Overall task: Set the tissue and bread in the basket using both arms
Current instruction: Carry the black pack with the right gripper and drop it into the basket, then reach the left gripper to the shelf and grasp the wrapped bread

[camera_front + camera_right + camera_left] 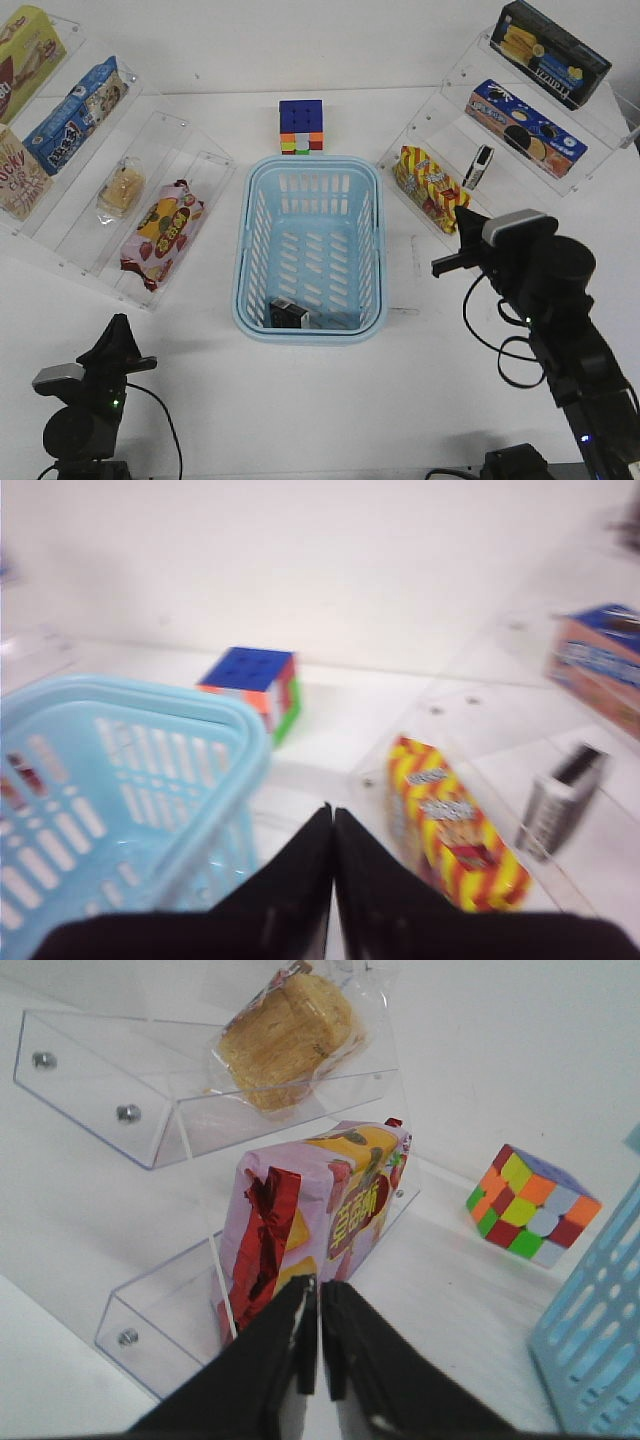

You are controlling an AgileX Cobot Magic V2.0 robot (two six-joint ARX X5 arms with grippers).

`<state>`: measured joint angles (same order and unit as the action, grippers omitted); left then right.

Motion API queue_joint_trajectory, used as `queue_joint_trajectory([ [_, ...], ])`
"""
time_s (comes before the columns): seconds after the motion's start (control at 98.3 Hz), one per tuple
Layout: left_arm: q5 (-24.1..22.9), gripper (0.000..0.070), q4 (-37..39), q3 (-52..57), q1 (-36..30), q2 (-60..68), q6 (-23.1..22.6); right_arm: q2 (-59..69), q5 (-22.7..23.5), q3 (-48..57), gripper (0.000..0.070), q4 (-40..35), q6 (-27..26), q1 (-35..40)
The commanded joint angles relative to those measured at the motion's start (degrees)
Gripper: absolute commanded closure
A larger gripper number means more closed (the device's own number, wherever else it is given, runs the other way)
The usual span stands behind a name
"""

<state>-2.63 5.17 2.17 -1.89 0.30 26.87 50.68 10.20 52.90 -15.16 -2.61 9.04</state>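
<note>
Wrapped bread (pixel 120 188) sits tilted, well ahead of left claw (pixel 120 328). Light blue basket (pixel 246 250) sits left of right claw (pixel 462 228), tissue (pixel 288 313) lying flat inside.

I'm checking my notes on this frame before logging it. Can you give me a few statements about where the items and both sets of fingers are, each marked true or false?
1. The bread is already inside the basket. False: it lies on the clear shelf on the left.
2. A small black and white pack lies in the basket's near end. True.
3. The left gripper has its fingers closed with nothing between them. True.
4. The right gripper is holding the yellow-red snack bag. False: its fingers are shut on nothing, apart from the bag.
5. A colour cube stands beyond the basket's far end. True.
</note>
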Motion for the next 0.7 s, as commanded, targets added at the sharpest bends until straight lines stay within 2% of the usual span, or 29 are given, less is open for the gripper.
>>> queue_joint_trajectory([
  [0.0,0.3,0.0699,0.6,2.3,0.1,-0.1,11.5,-4.6,0.0,-6.9,0.07,6.3,0.4,-0.1],
  [0.041,1.3,0.0699,-0.3,4.2,0.1,0.1,13.3,-7.9,-0.2,-11.1,0.07,10.2,-0.3,-0.1],
  [0.092,2.2,0.0699,-2.4,7.3,0.1,0.9,13.0,-11.6,-0.5,-16.0,0.07,14.7,-1.9,-0.1],
  [0.153,2.3,0.0699,-6.2,12.0,0.1,3.1,11.3,-14.9,-1.5,-20.3,0.07,18.6,-3.8,-0.1],
  [0.214,2.3,0.0699,-9.8,17.2,0.1,6.7,7.8,-16.9,-1.4,-22.4,0.07,19.4,-4.5,-0.1],
  [0.275,2.3,0.0699,-12.6,22.6,0.1,11.8,1.2,-17.4,-1.4,-22.6,0.07,18.3,-4.7,-0.1],
  [0.387,2.3,0.0699,-17.7,32.4,0.1,23.8,-15.6,-17.3,-1.4,-22.6,0.07,18.1,-4.7,-0.1],
  [0.468,2.3,0.0686,-21.8,39.0,0.1,32.9,-25.1,-17.2,-1.4,-22.6,0.07,18.2,-4.7,-0.1],
  [0.488,2.3,0.0655,-22.6,40.5,0.1,35.1,-27.0,-17.2,-1.4,-22.6,0.07,18.2,-4.7,-0.1],
  [0.519,2.3,0.0567,-23.7,42.7,0.1,38.3,-29.4,-17.2,-1.4,-22.6,0.07,18.1,-4.7,-0.1],
  [0.6,2.2,0.0255,-25.3,48.1,0.1,46.2,-33.3,-17.2,-1.4,-22.6,0.07,18.1,-4.7,-0.1],
  [0.631,2.2,0.0162,-25.5,49.9,0.1,48.9,-34.4,-17.2,-1.2,-22.6,0.07,18.1,-4.7,-0.1],
  [0.661,2.2,0.0114,-25.6,51.6,0.1,51.5,-35.5,-17.2,-1.2,-22.6,0.07,18.1,-4.8,-0.1],
  [0.692,2.2,0.0108,-25.7,53.3,0.1,53.9,-36.4,-17.2,-1.2,-22.6,0.07,18.1,-4.9,-0.1],
])
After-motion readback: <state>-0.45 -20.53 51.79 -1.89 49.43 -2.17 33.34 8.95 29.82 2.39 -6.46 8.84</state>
